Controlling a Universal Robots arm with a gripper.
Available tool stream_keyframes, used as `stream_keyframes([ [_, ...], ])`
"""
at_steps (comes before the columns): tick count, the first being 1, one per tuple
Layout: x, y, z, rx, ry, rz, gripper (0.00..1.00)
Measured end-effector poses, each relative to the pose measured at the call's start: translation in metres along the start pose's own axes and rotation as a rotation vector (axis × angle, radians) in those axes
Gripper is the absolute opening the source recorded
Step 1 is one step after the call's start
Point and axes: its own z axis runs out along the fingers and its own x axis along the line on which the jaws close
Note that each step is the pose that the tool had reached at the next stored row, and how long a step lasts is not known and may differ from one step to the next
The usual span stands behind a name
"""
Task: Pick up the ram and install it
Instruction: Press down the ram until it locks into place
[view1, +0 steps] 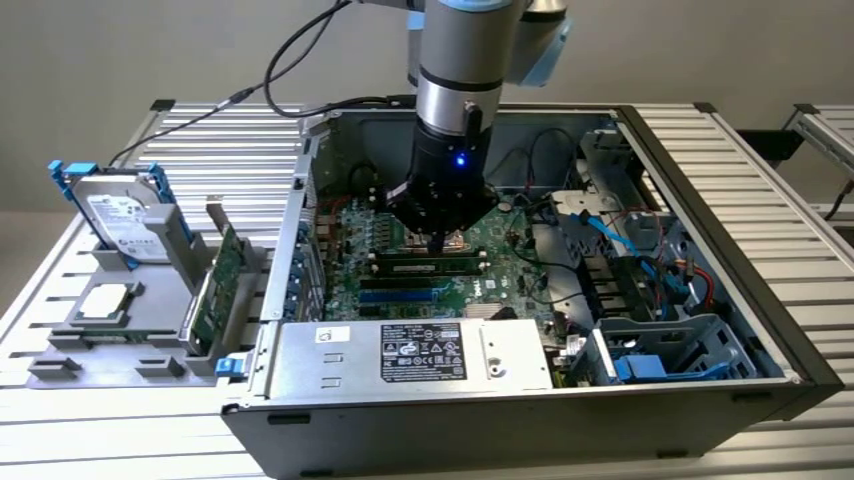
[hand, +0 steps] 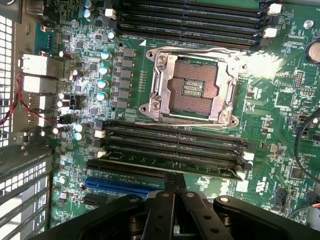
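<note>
Wrist view: gripper (hand: 175, 187) fingers are closed together above the ram (hand: 165, 167), which is lying along a motherboard (hand: 280, 100) slot. Risk: uneven pressing is likely leaving one end unlatched.

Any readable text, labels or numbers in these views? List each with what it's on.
No text can be quoted with confidence.
Power supply label: printed lines and marks, too small to read.
Hard drive label: too small to read.
Motherboard: white lettering, too blurred to read.
</note>
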Motion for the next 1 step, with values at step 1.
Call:
stream_keyframes([
  [1, 0.0000, 0.0000, 0.0000, 0.0000, 0.0001, 0.000, 0.11],
])
